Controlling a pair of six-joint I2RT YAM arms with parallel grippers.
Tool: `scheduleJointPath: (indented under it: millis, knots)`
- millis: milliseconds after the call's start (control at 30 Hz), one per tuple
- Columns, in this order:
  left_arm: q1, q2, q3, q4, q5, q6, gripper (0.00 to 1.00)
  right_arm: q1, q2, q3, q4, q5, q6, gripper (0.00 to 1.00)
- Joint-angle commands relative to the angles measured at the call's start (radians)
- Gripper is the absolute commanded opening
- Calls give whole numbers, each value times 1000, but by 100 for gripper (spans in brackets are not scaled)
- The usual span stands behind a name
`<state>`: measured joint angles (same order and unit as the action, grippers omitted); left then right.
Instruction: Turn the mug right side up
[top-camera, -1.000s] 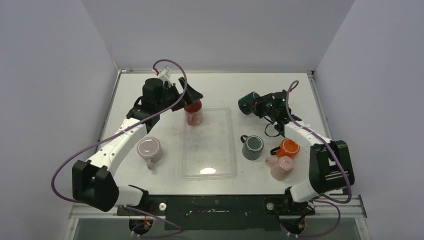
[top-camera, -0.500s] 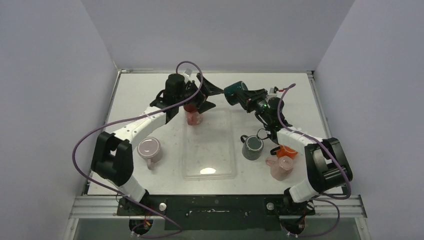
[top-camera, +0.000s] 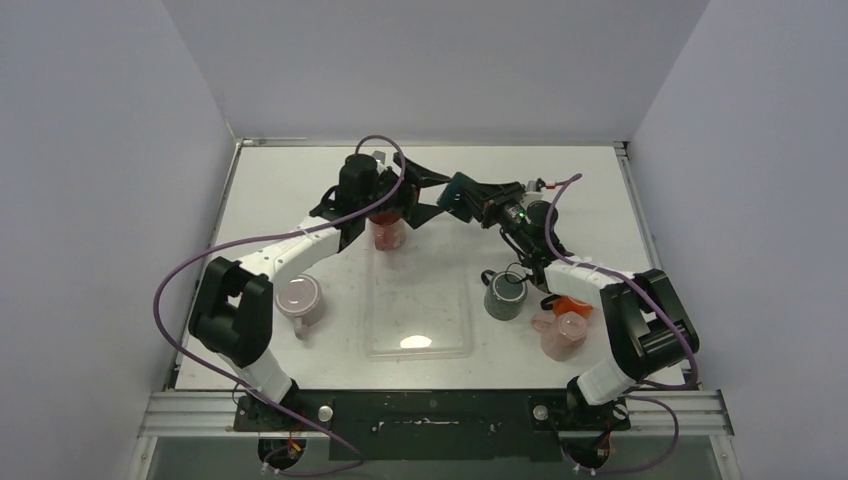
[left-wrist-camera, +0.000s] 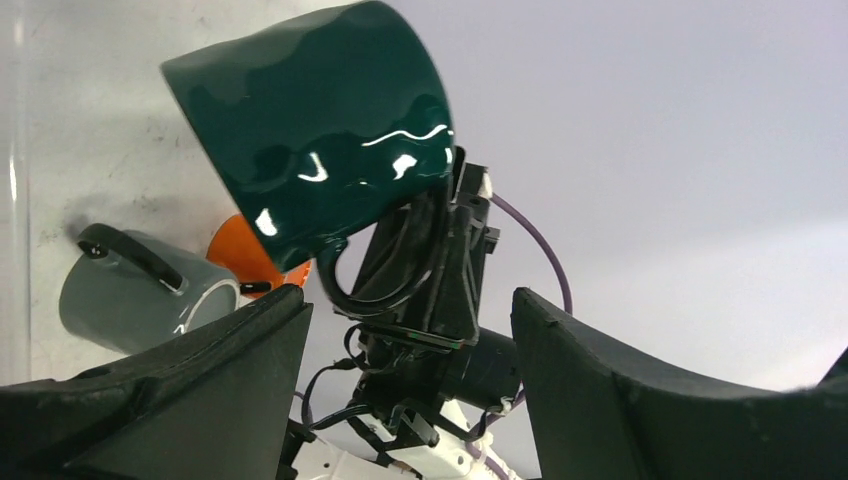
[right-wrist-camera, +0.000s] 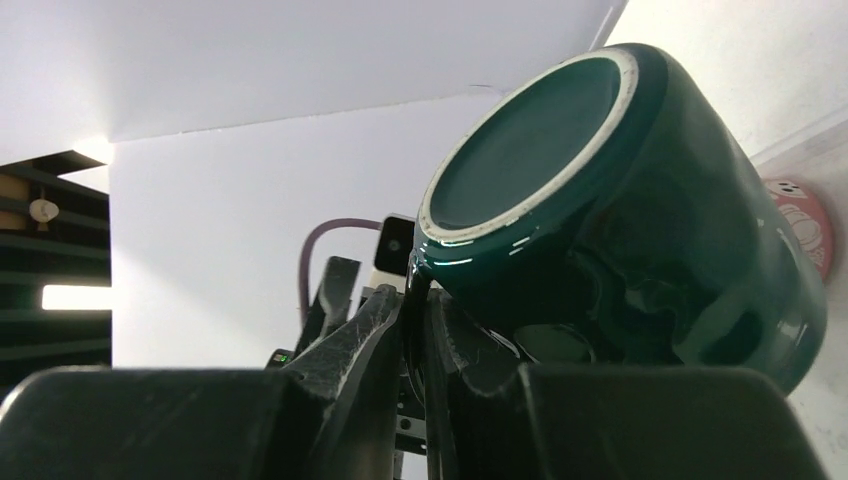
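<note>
1. Left side first: the left pincer (top-camera: 440, 196) is wide open. Its black fingers are spread either side of the mug's spot in the left wrist view and grip nothing. As far as I can see it isn't touching the mug.
2. The glossy dark green ceramic mug (left-wrist-camera: 310, 130) is up in the air over the far middle of the white counter (top-camera: 280, 180), between the two pincers and well clear of the surface.
3. Which way it points: the long axis is tipped closer to sideways than upright. The flat unglazed-ring base faces the right arm and a bit up, and the mouth faces back toward the left arm and a bit down.
4. The right pincer (right-wrist-camera: 415, 320) is clamped on the mug, by the handle I think, though the exact contact is hard to make out.
5. Progress, my guess: the pickup is done and the flip is maybe half done. What's left is getting the mouth up and setting it down, probably near the upright grey mug (top-camera: 505, 293).
</note>
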<state>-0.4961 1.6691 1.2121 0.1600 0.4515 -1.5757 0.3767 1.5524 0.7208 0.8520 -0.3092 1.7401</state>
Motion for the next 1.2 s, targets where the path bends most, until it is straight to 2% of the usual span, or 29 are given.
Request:
scheduleJointPath:
  millis: [0, 100, 267, 433, 533, 600, 700, 967, 1167]
  knots:
    - [-6, -13, 7, -31, -21, -20, 72, 7, 2, 6, 192, 24, 37, 5]
    - [-8, -13, 10, 6, -19, 40, 70, 8, 2, 6, 184, 24, 56, 5]
    - [-16, -59, 77, -78, -64, 414, 65, 7, -11, 37, 63, -3, 55, 5]
    - [-46, -109, 101, -86, -112, 812, 64, 12, -20, 81, -89, -53, 26, 5]
    - [-56, -102, 124, -113, -85, 975, 63, 17, -27, 98, -162, -77, 17, 5]
    - [-69, -86, 154, -189, -87, 1068, 61, 21, -29, 109, -211, -84, 10, 5]
    - [-87, -76, 167, -283, -102, 1157, 60, 26, -33, 119, -238, -88, 12, 5]
    - [-154, -62, 165, -368, -152, 1284, 59, 33, -28, 151, -321, -108, 10, 5]
    - [-198, -27, 188, -412, -233, 1318, 51, 36, -31, 153, -365, -113, 26, 5]
